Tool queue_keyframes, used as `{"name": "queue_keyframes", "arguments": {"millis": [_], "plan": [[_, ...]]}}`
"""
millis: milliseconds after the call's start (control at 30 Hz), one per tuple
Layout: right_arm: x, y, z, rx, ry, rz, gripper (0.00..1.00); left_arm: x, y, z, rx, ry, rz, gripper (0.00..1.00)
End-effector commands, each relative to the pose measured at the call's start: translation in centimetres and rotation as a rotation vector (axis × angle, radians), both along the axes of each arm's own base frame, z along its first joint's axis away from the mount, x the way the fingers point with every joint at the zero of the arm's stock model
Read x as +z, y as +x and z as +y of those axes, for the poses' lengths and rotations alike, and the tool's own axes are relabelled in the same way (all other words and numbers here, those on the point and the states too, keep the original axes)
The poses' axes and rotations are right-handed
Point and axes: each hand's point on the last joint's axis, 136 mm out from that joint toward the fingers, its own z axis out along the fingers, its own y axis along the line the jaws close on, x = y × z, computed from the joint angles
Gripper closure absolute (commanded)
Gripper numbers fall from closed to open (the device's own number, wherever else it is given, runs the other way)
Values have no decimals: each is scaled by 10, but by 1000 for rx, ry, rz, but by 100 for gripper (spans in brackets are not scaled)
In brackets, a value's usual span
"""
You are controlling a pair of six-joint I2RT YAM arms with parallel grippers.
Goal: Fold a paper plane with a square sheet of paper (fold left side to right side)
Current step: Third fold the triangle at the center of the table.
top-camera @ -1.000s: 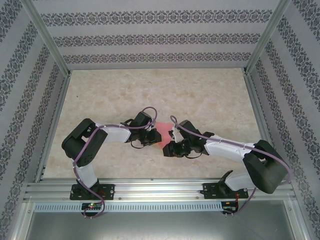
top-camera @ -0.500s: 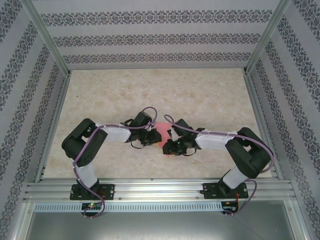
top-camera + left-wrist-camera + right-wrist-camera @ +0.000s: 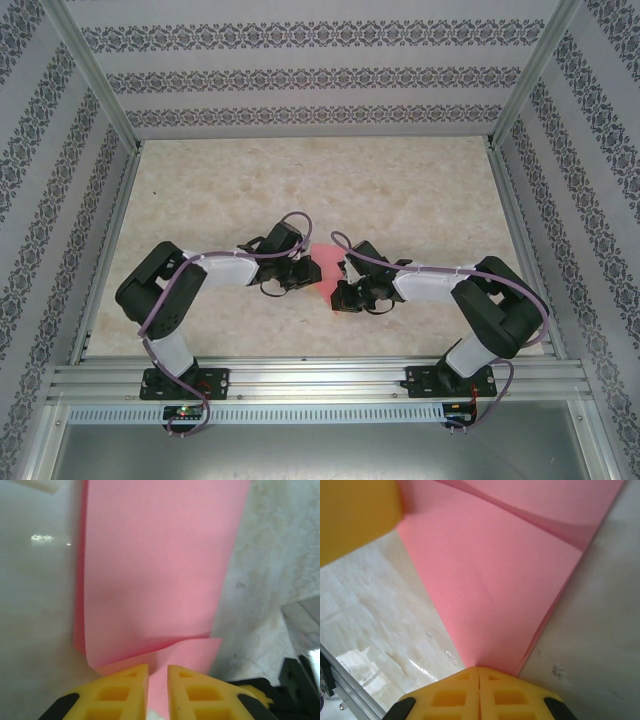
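The square sheet of paper is salmon-red and lies partly folded over itself between the two grippers at the middle of the table. In the left wrist view the paper curls over on its left edge, with a lower layer running under my left gripper. Its yellow fingers stand a narrow gap apart, with paper showing in the gap. My right gripper is shut on a corner of the paper, which fans out from its closed fingertips. From above, the left gripper and right gripper sit at the sheet's two sides.
Marbled beige tabletop surrounds the paper, bounded by an aluminium frame and patterned walls. A yellow finger of the left gripper fills the right wrist view's top-left corner. Part of the right arm is at the left wrist view's lower right.
My right gripper has closed onto the paper's corner and its arm has drawn in toward the sheet. The left arm's elbow shifted slightly left; its jaws kept the same gap.
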Motion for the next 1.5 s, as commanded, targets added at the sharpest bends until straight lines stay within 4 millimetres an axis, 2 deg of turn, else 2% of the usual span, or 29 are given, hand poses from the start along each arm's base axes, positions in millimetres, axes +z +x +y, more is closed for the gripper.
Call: {"name": "queue_keyframes", "arguments": {"millis": [0,100,333,1067,1200,1467], "plan": [[-39,-28,-36,-23,-187,112,93,19,-16,-4,-23,12,-29,81],[-40,-27,-36,-22,-193,108,93,23,-26,-6,-16,10,-27,81],[-41,-28,-37,-17,-208,102,94,11,-41,-16,8,-5,2,83],[-41,-30,-36,-3,-221,99,94,-8,-33,-27,72,-32,31,87],[-41,-31,-36,1,-232,100,94,-18,-33,-24,87,-13,40,87],[-43,-32,-39,12,-269,104,94,-40,-32,-3,121,107,30,87]]}}
